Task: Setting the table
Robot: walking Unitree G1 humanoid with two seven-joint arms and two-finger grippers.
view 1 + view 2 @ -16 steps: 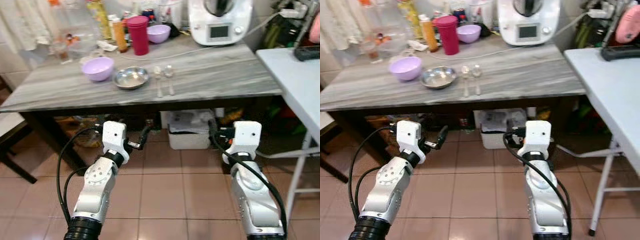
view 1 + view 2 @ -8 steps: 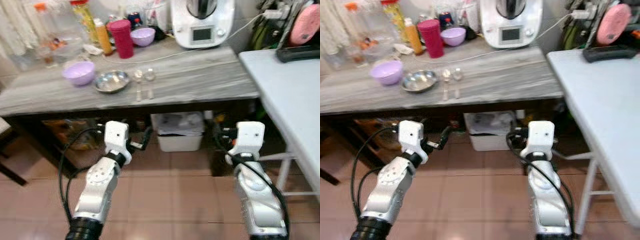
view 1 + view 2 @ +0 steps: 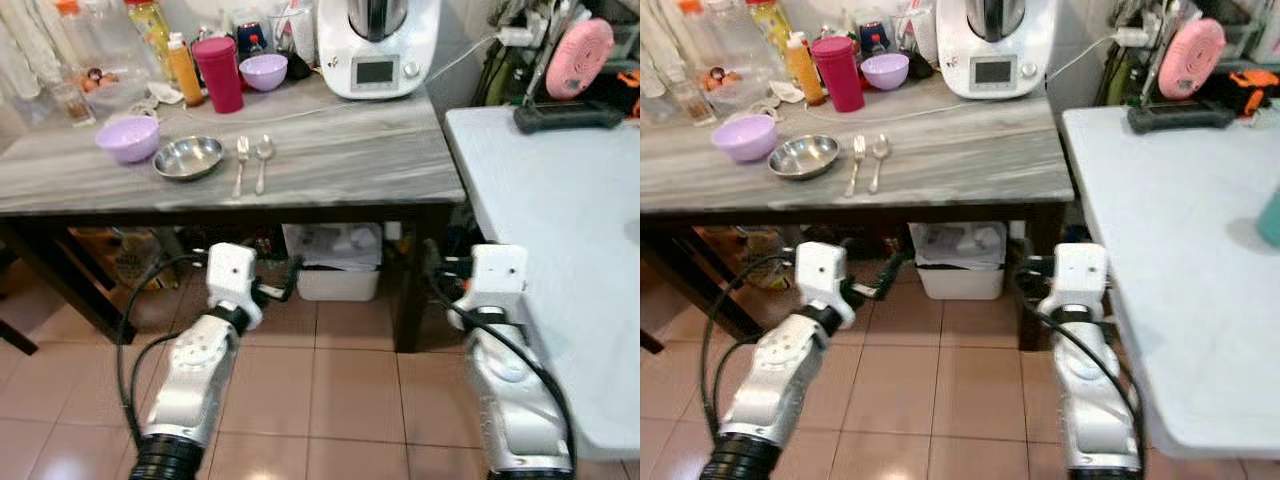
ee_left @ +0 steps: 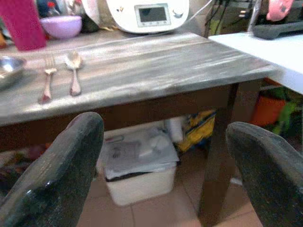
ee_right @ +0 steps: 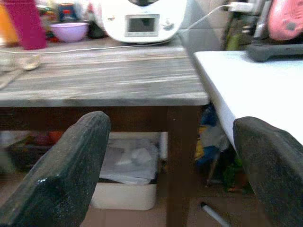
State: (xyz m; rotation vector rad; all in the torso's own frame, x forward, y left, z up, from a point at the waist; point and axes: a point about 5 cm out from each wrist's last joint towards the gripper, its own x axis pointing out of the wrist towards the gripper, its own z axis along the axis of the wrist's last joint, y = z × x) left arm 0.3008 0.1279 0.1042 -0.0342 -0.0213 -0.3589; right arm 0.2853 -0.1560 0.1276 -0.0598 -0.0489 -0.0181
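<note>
Both tools, left tool (image 4: pixel 161 165) and right tool (image 5: pixel 170 165), spread empty; we judge the fork (image 3: pixel 241 163), upper left, thin, slippery: pinch its handle.

I'm seeing silver jointed left arm (image 3: pixel 195 375) and right arm (image 3: pixel 515 385), white boxy wrist housings, black cables looping, matte black fingers (image 4: pixel 52 175).

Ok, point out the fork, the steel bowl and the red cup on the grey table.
fork (image 3: pixel 240 166), left eye view, middle of its handle
steel bowl (image 3: pixel 187 157), left eye view, centre of its inside
red cup (image 3: pixel 220 75), left eye view, middle of its side
</note>
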